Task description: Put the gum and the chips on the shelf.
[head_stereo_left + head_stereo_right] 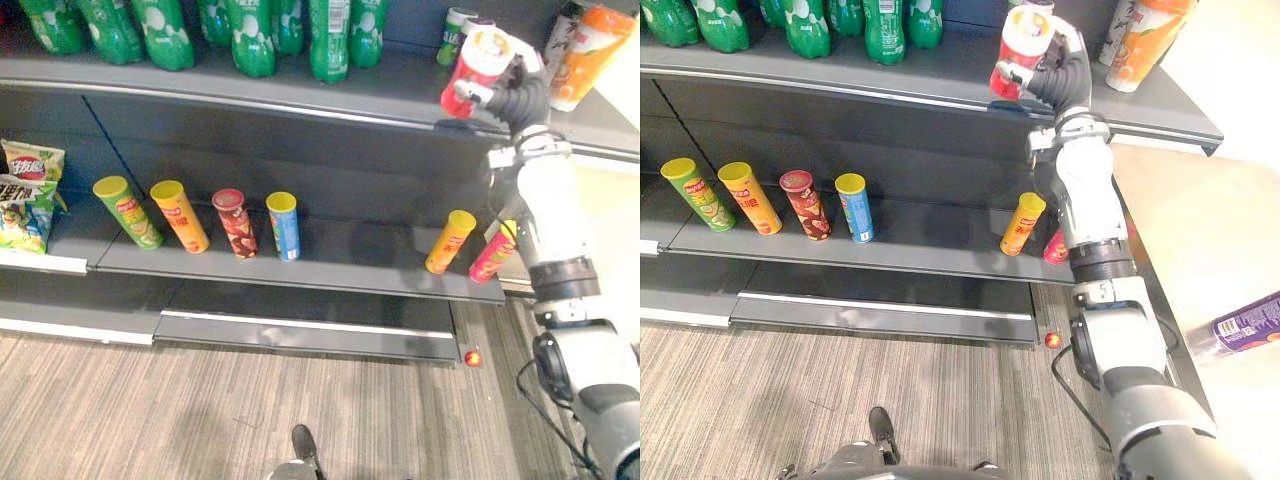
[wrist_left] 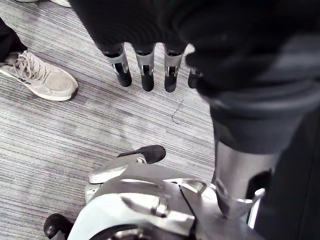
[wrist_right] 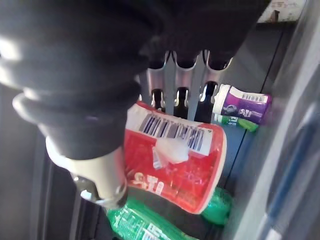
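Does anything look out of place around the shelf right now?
Yes: a small red round object lies on the floor below the lower shelf's right end, apart from the stock. The red tub is in the right hand.

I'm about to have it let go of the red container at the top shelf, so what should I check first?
1. Grip: right hand curled round red container: ok.
2. Support: container's base resting on upper shelf: cannot tell.
3. Clearance to purple tub beyond it: cannot tell.
4. Other arm: left hand with straight fingers, above floor: ok.
5. Nobody near the robot: not ok, a person's shoe is on the floor by the left hand.
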